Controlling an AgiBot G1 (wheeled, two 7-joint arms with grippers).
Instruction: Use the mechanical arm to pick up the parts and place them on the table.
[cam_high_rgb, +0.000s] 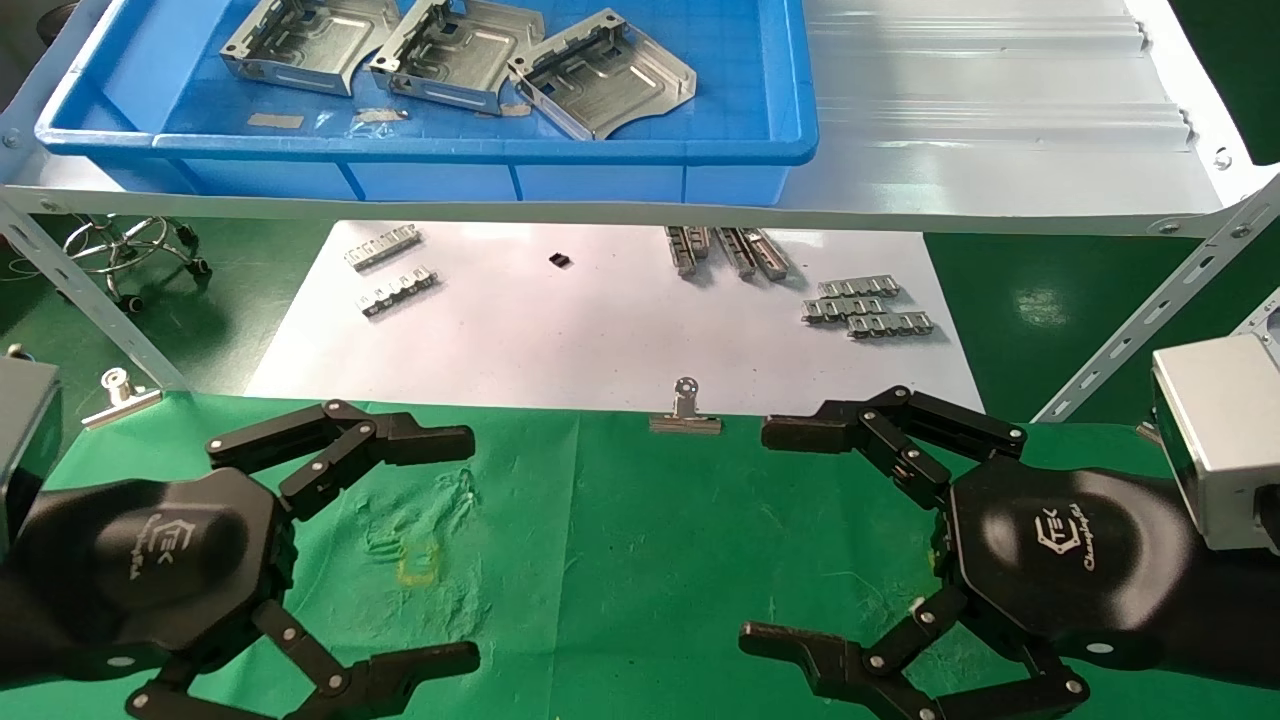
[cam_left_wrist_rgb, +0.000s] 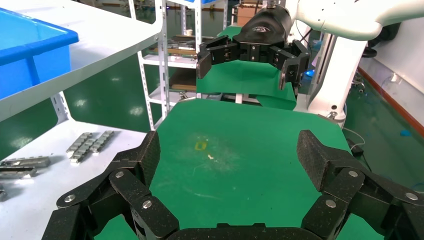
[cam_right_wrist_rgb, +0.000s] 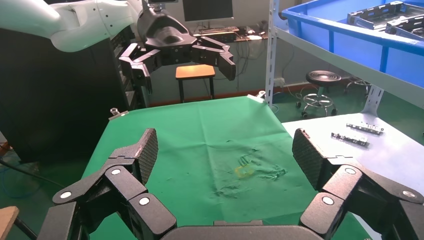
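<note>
Three silver sheet-metal parts (cam_high_rgb: 300, 40) (cam_high_rgb: 460, 50) (cam_high_rgb: 600, 75) lie side by side in a blue bin (cam_high_rgb: 420, 148) on the grey shelf, far from both hands. The parts also show in the right wrist view (cam_right_wrist_rgb: 385, 12). High over the green-clothed table (cam_high_rgb: 640, 540), my left gripper (cam_high_rgb: 462, 550) (cam_left_wrist_rgb: 227, 155) and right gripper (cam_high_rgb: 765, 535) (cam_right_wrist_rgb: 225, 150) face each other. Both black hands are open wide, with only bare cloth between their fingers.
Beyond the cloth lies a white sheet (cam_high_rgb: 600, 340) with toothed metal strips (cam_high_rgb: 870, 305) (cam_high_rgb: 395, 265). A binder clip (cam_high_rgb: 685, 412) holds the cloth's far edge, another (cam_high_rgb: 120, 395) its left corner. The shelf (cam_high_rgb: 1000, 120) overhangs the sheet, and slanted braces (cam_high_rgb: 1150, 310) stand at the right.
</note>
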